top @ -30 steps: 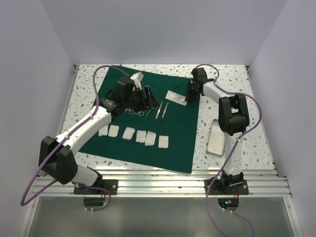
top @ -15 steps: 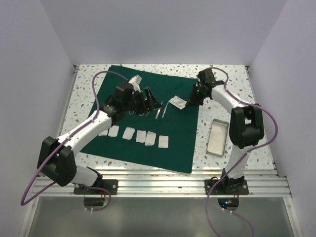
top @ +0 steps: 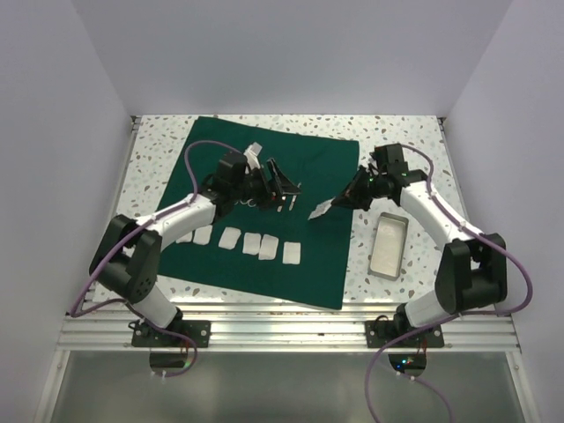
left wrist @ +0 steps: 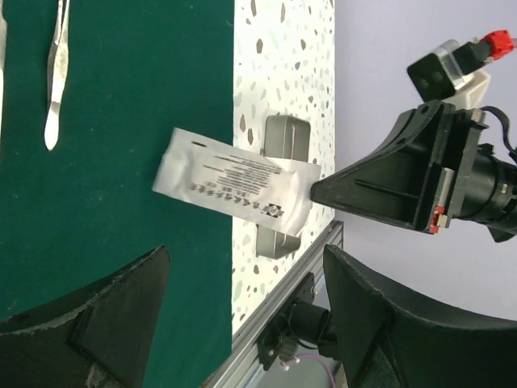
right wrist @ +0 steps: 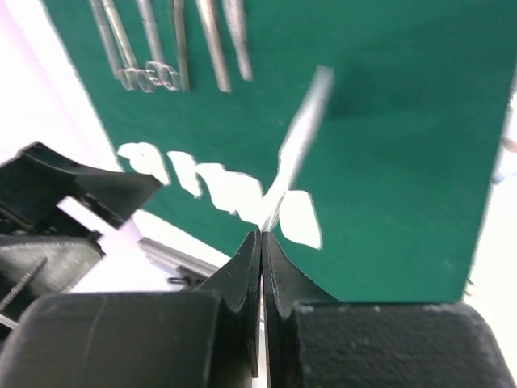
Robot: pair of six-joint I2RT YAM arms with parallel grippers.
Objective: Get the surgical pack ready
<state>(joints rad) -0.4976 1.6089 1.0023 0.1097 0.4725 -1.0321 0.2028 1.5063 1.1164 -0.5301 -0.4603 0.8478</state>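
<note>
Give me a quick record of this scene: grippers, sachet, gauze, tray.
left gripper: open, holding nothing, over the drape
right gripper: shut on the sachet
sachet: held above drape's right edge
gauze squares: row on the drape, near side
metal tray: on the table, right of the drape
tweezers: lying on the drape

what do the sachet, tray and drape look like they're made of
Sachet: thin white paper or plastic film, slightly glossy; it carries fine print and curves a little.
Tray: metal, probably steel, polished; it gleams pale grey with rounded corners.
Drape: likely cloth, matte dark green; it lies flat without glare, weave too small to see.
</note>
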